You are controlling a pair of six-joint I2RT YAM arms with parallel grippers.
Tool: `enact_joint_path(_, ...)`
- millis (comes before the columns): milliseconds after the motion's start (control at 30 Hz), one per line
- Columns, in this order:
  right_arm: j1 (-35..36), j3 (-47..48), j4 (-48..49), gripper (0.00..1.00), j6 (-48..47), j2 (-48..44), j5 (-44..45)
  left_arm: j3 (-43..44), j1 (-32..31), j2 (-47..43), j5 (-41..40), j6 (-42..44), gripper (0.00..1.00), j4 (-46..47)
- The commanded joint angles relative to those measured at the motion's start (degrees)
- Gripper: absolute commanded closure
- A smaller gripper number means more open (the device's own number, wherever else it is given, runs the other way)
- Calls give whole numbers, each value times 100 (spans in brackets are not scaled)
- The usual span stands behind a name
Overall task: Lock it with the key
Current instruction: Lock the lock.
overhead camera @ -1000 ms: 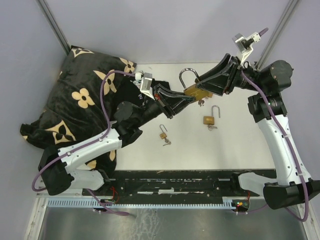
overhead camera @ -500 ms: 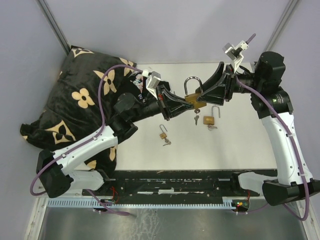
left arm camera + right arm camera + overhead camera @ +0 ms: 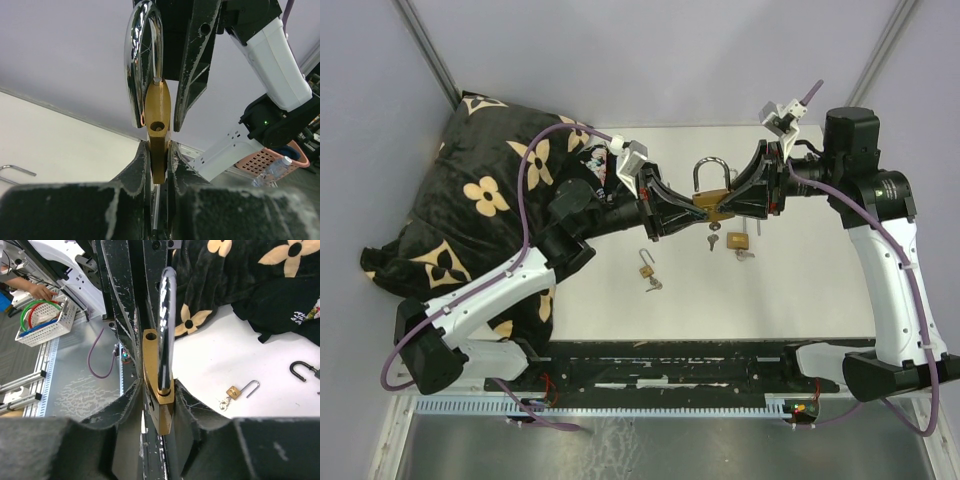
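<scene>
The large brass padlock with the steel shackle is held above the white table, clenched on its body by the left gripper with the right gripper closing around it opposite, presumably so that the body is steadied while the seemingly unseated shackle is pushed home.

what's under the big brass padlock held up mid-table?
Below the large padlock, a key shows against the table; hanging or lying, cannot tell. A smaller padlock lies right of it. The lock's underside is hidden: the left gripper clamps its body and the right gripper is closing around it.
</scene>
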Motion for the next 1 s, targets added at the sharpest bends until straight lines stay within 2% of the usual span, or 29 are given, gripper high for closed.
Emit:
enact_joint_path(0, 29, 22, 325, 59, 77, -130, -138, 447, 37, -65, 125, 284, 97, 447)
enact_joint_path(33, 30, -8, 425, 58, 140, -141, -139, 448, 37, -74, 154, 310, 97, 398)
enact_joint_path(100, 28, -70, 656, 63, 270, -160, -242, 456, 37, -83, 201, 339, 97, 336)
enact_joint_path(200, 33, -104, 796, 81, 343, -169, -314, 483, 46, -88, 241, 387, 97, 257)
enact_joint_path(267, 31, -139, 826, 90, 338, -176, -393, 488, 62, -81, 220, 342, 93, 276)
enact_joint_path(333, 33, -212, 899, 96, 338, -213, -442, 461, 64, -64, 199, 223, 78, 382)
enact_joint_path(367, 29, -291, 1016, 97, 353, -258, -467, 430, 67, -55, 192, 127, 66, 521)
enact_joint_path(433, 32, -480, 1489, 98, 654, -342, -507, 434, 62, 15, 287, 19, 59, 717)
enact_joint_path(600, 33, -1035, 3005, 98, 1864, -534, -590, 440, 59, 287, 533, -435, 57, 1219)
enact_joint_path(767, 25, -1007, 3073, 98, 1924, -536, -562, 396, 50, 359, 714, -538, 57, 1328)
enact_joint_path(867, 14, -893, 3078, 98, 1937, -522, -543, 275, 59, 260, 753, -363, 56, 1024)
enact_joint_path(967, 13, -856, 3110, 98, 1970, -493, -538, 107, 66, 132, 770, -211, 51, 869)
